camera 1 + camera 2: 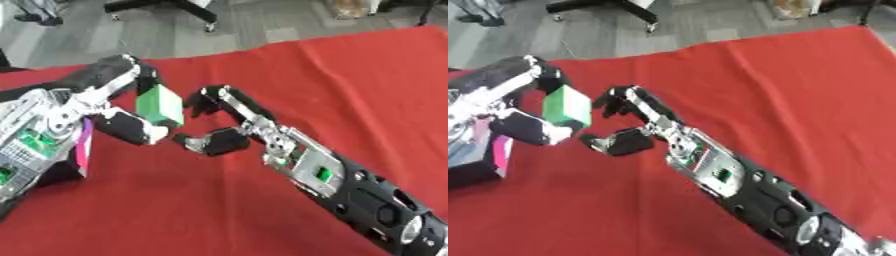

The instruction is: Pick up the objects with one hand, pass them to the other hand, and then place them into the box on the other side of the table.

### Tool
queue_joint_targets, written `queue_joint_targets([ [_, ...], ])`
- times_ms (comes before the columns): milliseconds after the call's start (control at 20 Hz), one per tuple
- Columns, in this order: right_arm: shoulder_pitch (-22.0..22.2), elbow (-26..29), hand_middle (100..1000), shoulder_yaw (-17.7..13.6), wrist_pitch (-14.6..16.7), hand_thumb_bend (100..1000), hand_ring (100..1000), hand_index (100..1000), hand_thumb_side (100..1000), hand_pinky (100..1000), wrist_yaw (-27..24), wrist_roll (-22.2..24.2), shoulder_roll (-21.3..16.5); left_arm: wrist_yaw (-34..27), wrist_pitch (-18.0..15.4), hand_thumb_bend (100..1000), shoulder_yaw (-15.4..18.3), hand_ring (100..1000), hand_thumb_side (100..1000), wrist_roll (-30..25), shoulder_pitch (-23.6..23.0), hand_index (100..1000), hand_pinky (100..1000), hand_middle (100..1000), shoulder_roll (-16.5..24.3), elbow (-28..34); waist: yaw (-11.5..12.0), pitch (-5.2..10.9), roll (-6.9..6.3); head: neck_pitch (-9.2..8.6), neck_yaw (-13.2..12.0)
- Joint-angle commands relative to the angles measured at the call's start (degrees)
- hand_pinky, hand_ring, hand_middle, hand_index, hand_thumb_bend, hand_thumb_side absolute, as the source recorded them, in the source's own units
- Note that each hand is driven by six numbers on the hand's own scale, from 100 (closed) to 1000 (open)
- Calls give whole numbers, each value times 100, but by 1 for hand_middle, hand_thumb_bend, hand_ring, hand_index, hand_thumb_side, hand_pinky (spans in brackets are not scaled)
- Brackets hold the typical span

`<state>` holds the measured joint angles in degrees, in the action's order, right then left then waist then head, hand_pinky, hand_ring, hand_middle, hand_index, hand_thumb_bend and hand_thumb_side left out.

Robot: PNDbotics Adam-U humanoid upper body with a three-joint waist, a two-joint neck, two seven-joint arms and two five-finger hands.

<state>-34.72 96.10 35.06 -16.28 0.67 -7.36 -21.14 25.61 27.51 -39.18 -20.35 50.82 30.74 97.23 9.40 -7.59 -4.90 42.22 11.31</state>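
So the counter (350, 75) is covered edge to edge with a plain red cloth (798, 100), bright red, a bit rumpled with soft creases running across the middle. Its far edge runs at a slant from the left up toward the upper right corner, and grey floor (262, 25) shows beyond it. On the left side, right at the view's edge, there's a dark box-like thing (474, 172) sitting on the cloth with a pink or magenta strip (84, 145) on its side, can't really make out more of it since the arm covers most of it. The rest of the cloth is just bare red.
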Motion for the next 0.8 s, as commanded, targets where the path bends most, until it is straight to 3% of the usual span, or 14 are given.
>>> queue_joint_targets([
  [50,-64,131,562,-59,-10,488,743,726,216,778,15,32,-94,36,11,100,124,595,200,-13,50,415,748,402,216,74,3,45,-49,-26,16],
  [350,-61,145,576,-78,-17,502,751,739,226,783,110,95,-129,42,40,100,353,592,181,97,-132,411,747,397,592,120,6,54,-59,-12,29],
  [800,-68,197,572,-118,8,499,748,735,223,783,89,42,-194,5,179,100,1063,590,170,586,-786,436,753,400,1331,-102,7,47,-36,-17,-98],
])
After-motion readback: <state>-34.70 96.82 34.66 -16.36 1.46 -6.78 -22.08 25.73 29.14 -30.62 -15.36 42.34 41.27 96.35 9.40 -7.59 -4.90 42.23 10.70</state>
